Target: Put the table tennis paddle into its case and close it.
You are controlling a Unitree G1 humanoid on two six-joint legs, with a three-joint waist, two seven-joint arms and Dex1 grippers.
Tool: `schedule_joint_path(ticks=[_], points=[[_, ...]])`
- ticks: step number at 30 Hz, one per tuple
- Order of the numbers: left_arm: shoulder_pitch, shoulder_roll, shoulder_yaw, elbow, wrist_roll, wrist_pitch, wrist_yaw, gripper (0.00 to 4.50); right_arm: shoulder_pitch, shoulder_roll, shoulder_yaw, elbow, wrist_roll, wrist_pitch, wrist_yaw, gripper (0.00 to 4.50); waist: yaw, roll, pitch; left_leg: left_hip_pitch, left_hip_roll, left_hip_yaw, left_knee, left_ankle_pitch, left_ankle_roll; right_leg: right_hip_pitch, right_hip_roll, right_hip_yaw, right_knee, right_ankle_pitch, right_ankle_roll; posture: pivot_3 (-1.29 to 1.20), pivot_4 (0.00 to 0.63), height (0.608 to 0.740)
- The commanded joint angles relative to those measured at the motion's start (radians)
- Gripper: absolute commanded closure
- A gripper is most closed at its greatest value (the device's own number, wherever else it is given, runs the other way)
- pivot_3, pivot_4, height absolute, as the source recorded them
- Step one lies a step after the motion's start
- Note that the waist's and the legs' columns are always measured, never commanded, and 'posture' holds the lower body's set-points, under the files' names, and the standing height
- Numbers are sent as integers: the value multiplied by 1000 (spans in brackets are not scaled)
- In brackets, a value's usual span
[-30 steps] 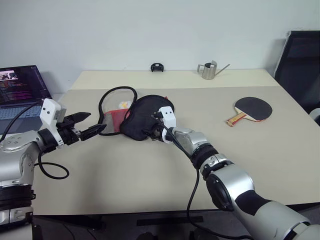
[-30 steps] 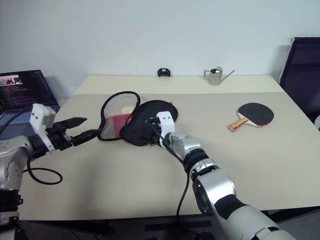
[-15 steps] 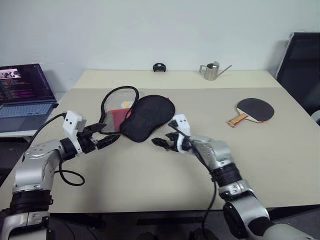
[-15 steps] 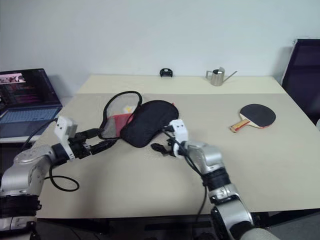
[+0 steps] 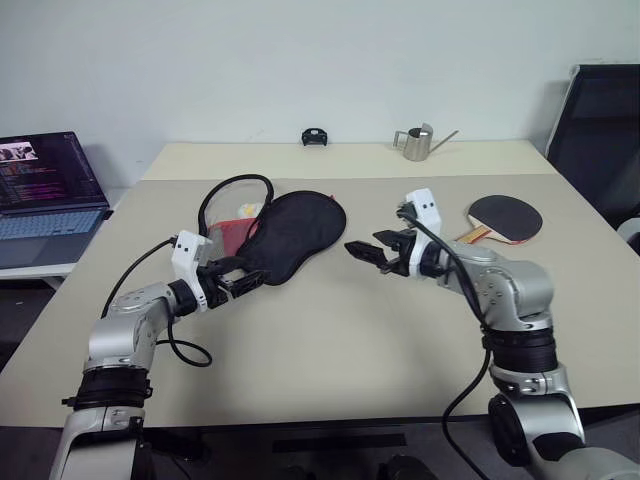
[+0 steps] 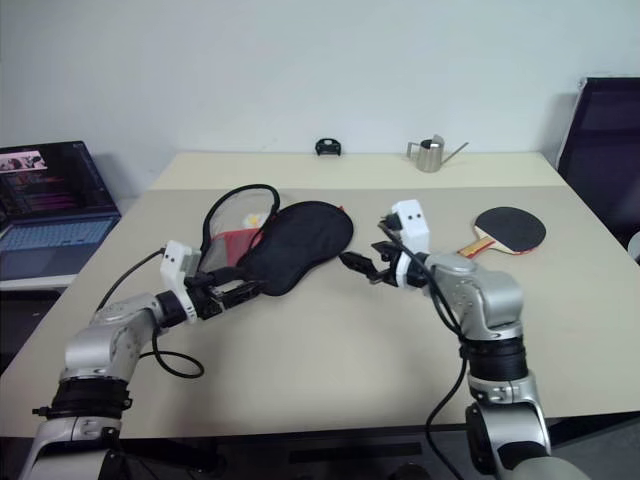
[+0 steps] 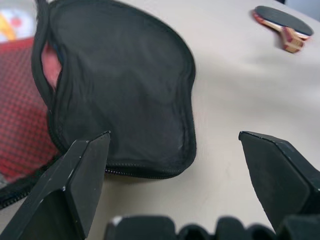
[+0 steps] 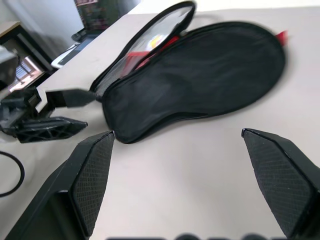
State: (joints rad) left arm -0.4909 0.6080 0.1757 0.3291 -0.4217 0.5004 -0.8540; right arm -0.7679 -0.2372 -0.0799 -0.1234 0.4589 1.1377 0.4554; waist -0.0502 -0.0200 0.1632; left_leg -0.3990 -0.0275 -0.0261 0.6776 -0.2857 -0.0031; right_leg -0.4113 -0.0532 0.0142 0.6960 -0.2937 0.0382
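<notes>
The case (image 5: 290,232) lies open on the table's left half, its black flap folded to the right and its red mesh lining (image 5: 232,236) showing on the left. The table tennis paddle (image 5: 505,215) rests black face up at the far right, well apart from the case. My left gripper (image 5: 245,283) is open and empty, its tips just short of the case's (image 7: 120,95) near edge. My right gripper (image 5: 365,253) hovers open and empty between case and paddle, pointing back at the case (image 8: 200,75).
An open laptop (image 5: 45,185) sits on a side desk at left. A small metal watering can (image 5: 418,143) and a small black object (image 5: 315,136) stand at the table's far edge. A black chair (image 5: 600,120) is at the right.
My right gripper has pulled off the case and swung up and to the right. My left gripper has dropped and moved in toward the case's near edge. The case lies still.
</notes>
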Motion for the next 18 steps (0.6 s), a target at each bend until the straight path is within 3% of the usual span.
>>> schedule_joint_path(ticks=[1,9,18], points=[[23,-13,36,-48,-28,48,43,0,-31,-40,-43,-64,41,19,2,51,0,0,0,0,0,0,0,0,0,0,0,0,0,0,0,0,150,740],[41,-108,106,-73,-105,163,171,0,-26,-102,-75,-94,75,50,-8,51,4,0,0,0,0,0,0,0,0,0,0,0,0,0,0,0,150,740],[-75,-186,151,86,-115,178,270,0,-29,-132,-60,-146,111,40,3,51,20,0,0,0,0,0,1,0,0,1,0,-1,0,1,-1,0,150,740]])
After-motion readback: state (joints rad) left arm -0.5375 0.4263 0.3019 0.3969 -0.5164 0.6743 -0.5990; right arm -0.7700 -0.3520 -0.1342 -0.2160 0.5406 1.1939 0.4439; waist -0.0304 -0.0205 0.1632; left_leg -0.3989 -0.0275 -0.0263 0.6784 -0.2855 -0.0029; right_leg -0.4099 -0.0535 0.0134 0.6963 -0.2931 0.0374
